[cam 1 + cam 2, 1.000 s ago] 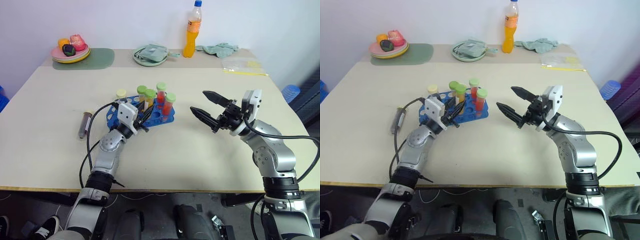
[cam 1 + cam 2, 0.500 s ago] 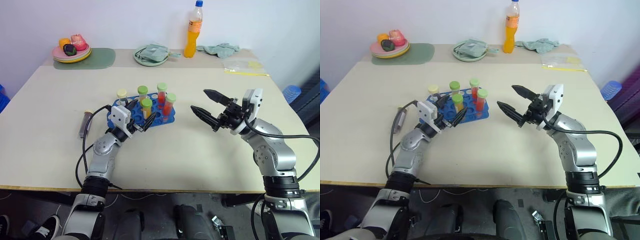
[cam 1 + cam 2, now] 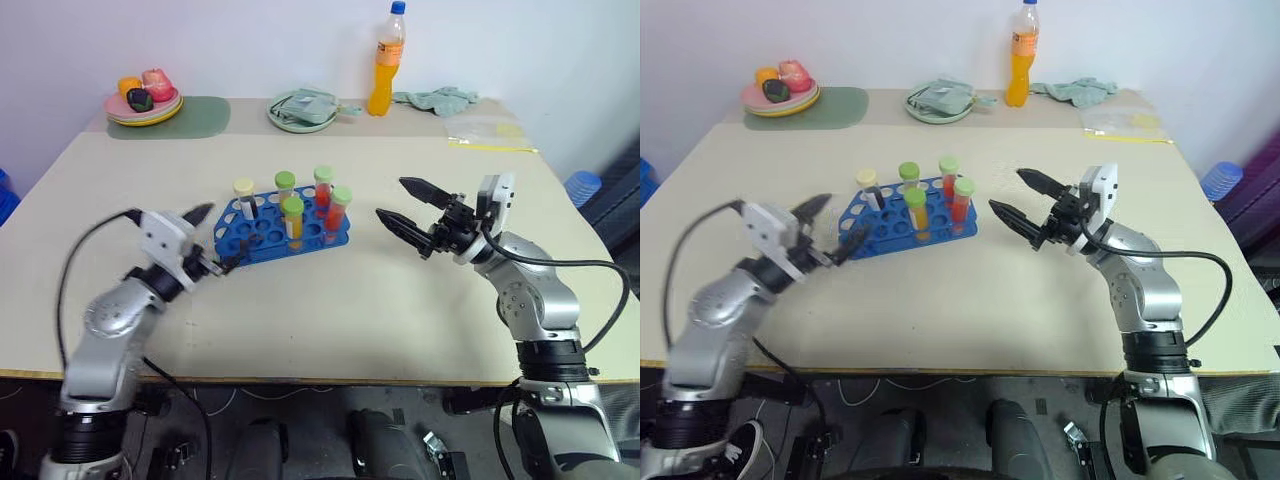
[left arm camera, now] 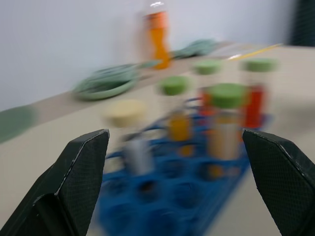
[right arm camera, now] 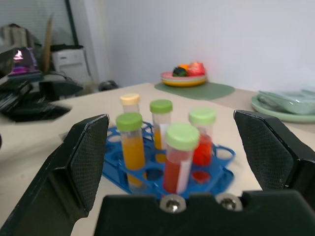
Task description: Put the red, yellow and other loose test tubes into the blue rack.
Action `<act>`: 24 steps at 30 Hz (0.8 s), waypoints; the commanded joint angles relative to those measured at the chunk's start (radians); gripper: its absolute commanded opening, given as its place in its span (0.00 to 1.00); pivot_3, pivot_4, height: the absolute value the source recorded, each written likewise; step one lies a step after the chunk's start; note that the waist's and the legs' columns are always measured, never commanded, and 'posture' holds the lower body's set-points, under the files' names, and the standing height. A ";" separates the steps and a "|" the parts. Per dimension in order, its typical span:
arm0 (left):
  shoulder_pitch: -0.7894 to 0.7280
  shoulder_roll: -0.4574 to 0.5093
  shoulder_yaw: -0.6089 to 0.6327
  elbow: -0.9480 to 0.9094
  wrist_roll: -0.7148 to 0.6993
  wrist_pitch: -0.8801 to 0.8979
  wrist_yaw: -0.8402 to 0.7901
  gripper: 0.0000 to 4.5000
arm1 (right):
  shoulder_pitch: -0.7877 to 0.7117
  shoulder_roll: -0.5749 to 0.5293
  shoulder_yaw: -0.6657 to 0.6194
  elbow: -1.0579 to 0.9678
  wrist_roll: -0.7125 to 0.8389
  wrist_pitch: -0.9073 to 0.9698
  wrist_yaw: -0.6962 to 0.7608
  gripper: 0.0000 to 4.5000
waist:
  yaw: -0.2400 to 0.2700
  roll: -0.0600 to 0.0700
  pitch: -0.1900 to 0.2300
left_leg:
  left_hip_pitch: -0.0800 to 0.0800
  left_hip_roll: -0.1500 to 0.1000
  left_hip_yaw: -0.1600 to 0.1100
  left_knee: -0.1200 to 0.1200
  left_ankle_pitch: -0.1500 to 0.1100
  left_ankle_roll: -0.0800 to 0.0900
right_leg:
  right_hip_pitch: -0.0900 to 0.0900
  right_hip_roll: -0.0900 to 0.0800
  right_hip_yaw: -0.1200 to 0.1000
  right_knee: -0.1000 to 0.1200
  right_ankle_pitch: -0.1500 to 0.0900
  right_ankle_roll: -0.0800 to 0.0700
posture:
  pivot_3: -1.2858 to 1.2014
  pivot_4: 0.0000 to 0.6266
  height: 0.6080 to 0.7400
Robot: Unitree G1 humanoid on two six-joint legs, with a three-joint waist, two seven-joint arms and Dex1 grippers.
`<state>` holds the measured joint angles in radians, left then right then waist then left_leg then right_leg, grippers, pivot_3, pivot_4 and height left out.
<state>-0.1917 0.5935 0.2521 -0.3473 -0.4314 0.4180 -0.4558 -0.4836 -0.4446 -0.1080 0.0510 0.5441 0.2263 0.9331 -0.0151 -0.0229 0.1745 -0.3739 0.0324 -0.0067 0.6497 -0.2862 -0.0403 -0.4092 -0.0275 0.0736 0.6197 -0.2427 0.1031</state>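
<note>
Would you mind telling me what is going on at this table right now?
A two-armed robot is loading test tubes into the blue rack in the middle of the table. Five capped tubes stand upright in the rack, some with yellow liquid and some with red. The left gripper hovers open and empty just off the rack's left end. The right gripper is also open and empty, to the right of the rack. Neither touches it.

Tubes [image 3: 292, 216] upright in rack [image 3: 262, 232], btwn both tools.
</note>
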 commanded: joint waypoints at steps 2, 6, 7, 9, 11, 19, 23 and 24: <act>-0.091 0.091 0.129 0.002 -0.078 0.269 0.083 0.99 | -0.022 0.015 0.001 -0.002 -0.009 -0.037 0.010 1.00 | -0.005 0.000 0.000 | 0.000 0.000 0.000 0.000 0.000 0.000 | 0.000 0.000 0.000 0.000 0.000 0.000 | 0.52 0.24 1.00; -0.161 0.173 0.162 0.080 -0.136 0.525 0.094 0.99 | -0.029 0.019 0.002 -0.005 -0.013 -0.037 0.008 1.00 | -0.007 0.000 0.000 | 0.000 0.000 0.000 0.000 0.000 0.000 | 0.000 0.000 0.000 0.000 0.000 0.000 | 0.52 0.24 1.00; -0.193 0.189 0.168 0.117 -0.154 0.614 0.105 0.99 | -0.028 0.019 0.001 -0.009 -0.011 -0.035 0.007 1.00 | -0.007 0.000 0.000 | 0.000 0.000 0.000 -0.001 0.000 0.000 | 0.000 0.000 0.000 0.001 0.000 0.000 | 0.52 0.24 1.00; -0.240 0.263 0.104 0.187 -0.126 0.723 0.092 0.99 | -0.023 0.018 0.000 -0.019 -0.008 -0.031 0.006 1.00 | -0.007 0.000 0.000 | 0.000 0.000 0.000 -0.001 0.000 0.000 | -0.001 0.000 0.000 0.001 0.000 0.000 | 0.52 0.24 1.00; -0.279 0.344 -0.007 0.259 -0.065 0.759 0.068 0.99 | -0.019 0.018 0.000 -0.024 -0.007 -0.028 0.004 1.00 | -0.009 -0.001 0.001 | 0.000 0.000 -0.001 -0.001 0.000 0.000 | -0.001 0.001 -0.001 0.001 0.000 0.000 | 0.52 0.24 1.00; -0.647 0.388 -0.264 0.722 0.009 0.842 -0.136 0.99 | 0.011 0.025 0.003 -0.068 0.000 -0.014 -0.017 1.00 | -0.002 -0.001 0.001 | -0.001 -0.001 0.000 -0.001 0.000 0.000 | -0.001 0.001 -0.001 0.000 0.000 0.000 | 0.52 0.24 1.00; -0.824 0.340 -0.337 0.987 0.085 0.811 -0.186 0.99 | 0.024 0.026 -0.001 -0.088 0.004 -0.008 -0.032 1.00 | -0.006 -0.001 0.001 | -0.001 -0.001 0.000 -0.001 0.000 0.000 | -0.002 0.001 -0.001 0.001 0.000 0.000 | 0.52 0.24 1.00; -0.865 0.323 -0.346 1.049 0.097 0.804 -0.207 0.99 | 0.025 0.026 -0.001 -0.090 0.004 -0.008 -0.034 1.00 | -0.006 -0.001 0.001 | -0.001 -0.001 0.000 -0.001 0.000 0.000 | -0.002 0.001 -0.001 0.001 0.000 0.000 | 0.52 0.24 1.00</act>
<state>-1.0190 0.9168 -0.0862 0.6497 -0.3621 1.2379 -0.6343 -0.4513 -0.4161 -0.0947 0.0024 0.5340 0.2214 0.9045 -0.0207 -0.0239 0.1751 -0.3749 0.0315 -0.0071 0.6487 -0.2861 -0.0405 -0.4111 -0.0264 0.0724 0.6206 -0.2429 0.1030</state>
